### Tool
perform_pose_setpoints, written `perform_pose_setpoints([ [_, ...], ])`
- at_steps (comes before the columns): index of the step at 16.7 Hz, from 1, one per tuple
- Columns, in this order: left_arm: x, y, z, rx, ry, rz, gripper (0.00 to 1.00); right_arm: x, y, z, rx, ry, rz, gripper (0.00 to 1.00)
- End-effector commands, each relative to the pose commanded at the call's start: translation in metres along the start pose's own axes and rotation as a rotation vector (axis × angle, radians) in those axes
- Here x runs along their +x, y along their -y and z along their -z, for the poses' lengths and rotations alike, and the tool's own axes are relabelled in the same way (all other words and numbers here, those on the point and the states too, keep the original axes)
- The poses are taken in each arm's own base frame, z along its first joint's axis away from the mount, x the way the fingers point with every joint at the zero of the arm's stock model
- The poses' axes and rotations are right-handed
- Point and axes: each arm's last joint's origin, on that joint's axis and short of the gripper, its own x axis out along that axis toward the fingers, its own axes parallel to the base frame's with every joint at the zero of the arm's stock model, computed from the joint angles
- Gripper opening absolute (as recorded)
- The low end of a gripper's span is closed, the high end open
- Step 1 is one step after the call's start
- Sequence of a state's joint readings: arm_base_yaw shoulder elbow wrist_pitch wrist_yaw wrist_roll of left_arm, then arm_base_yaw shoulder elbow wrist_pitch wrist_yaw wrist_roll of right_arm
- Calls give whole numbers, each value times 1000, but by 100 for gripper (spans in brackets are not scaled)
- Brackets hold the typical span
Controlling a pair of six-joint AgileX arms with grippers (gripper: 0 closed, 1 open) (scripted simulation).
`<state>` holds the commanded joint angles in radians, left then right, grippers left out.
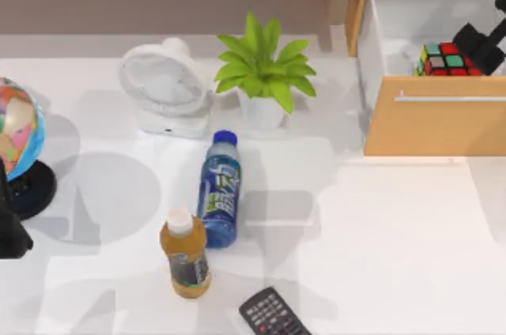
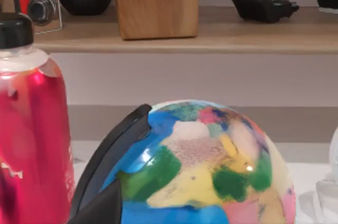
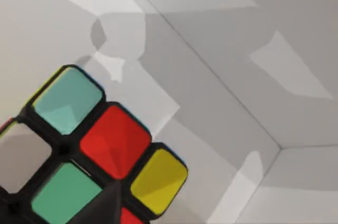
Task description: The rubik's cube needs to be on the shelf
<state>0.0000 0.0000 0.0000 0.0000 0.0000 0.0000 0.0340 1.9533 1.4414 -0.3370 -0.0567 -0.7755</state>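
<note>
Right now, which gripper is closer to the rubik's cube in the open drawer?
Right. The right gripper sits at the rubik's cube inside the open drawer, on the table's right. The left arm is parked at the far left edge, beside the globe.

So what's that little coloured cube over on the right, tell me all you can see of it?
The rubik's cube looks like glossy plastic: red, green, yellow and pale squares on a black grid. It sits level inside the open drawer at the table's right, near the front panel. The right gripper is beside it; whether they touch, I cannot tell.
</note>
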Motion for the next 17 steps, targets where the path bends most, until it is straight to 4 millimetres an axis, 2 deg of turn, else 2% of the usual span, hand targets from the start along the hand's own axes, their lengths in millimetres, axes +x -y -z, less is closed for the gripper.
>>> perform_pose_setpoints([
  [4,0,0,0,0,0,0,100,6,11,-22,220,-138,-122,100],
  [8,0,0,0,0,0,0,100,10,12,-43,428,-301,-202,100],
  [13,0,0,0,0,0,0,100,12,9,-62,639,-494,-223,100],
  [17,0,0,0,0,0,0,100,13,6,-71,745,-589,-201,100],
])
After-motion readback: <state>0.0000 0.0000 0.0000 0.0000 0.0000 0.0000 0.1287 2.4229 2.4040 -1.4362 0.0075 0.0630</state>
